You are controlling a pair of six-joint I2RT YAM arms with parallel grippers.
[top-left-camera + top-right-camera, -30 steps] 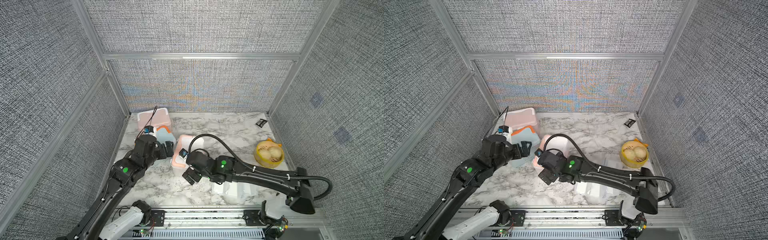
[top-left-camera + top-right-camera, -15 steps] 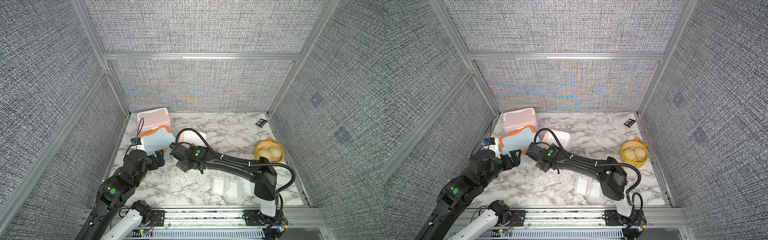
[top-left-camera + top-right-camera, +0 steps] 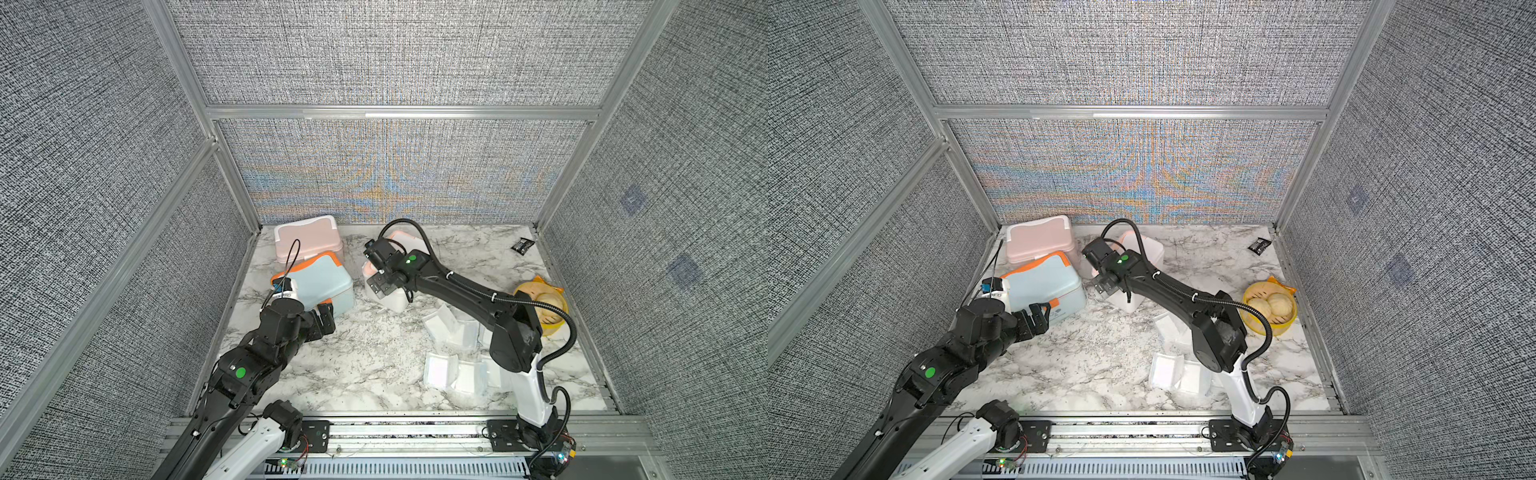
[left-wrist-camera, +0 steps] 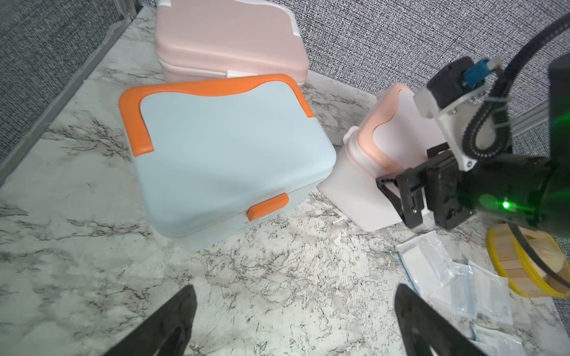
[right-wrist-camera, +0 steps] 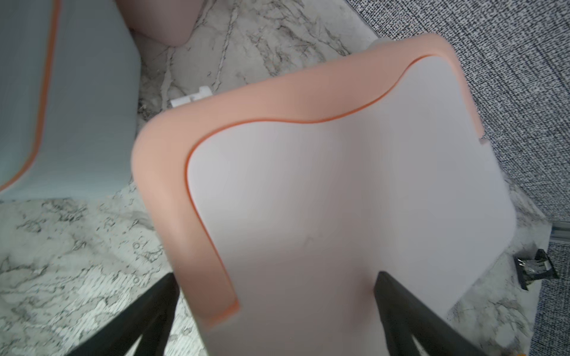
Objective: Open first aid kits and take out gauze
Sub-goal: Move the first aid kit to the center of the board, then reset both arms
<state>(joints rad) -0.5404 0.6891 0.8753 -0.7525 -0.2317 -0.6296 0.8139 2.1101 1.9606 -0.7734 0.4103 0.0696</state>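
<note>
Three first aid kits stand at the back left, lids shut: a pink-and-white kit (image 3: 309, 237) against the wall, a pale blue-and-orange kit (image 3: 320, 282) (image 4: 222, 154) in front of it, and a tilted white-and-peach kit (image 3: 392, 301) (image 5: 339, 200) to their right. My right gripper (image 3: 380, 286) (image 5: 276, 277) hangs open over the white-and-peach kit, its fingers spread across the lid; whether they touch it I cannot tell. My left gripper (image 3: 328, 320) (image 4: 294, 296) is open over bare marble just in front of the blue kit. Several gauze packets (image 3: 451, 332) (image 4: 456, 277) lie loose at the front right.
A yellow basket (image 3: 559, 328) with buns stands by the right wall, behind my right arm's elbow. A small black wrapper (image 3: 523, 245) lies in the back right corner. Grey fabric walls close the marble table (image 3: 353, 374) on three sides.
My left gripper has drawn back from the blue kit toward the front. My right gripper has swung toward the back, and the white-and-peach kit now sits farther back and right.
</note>
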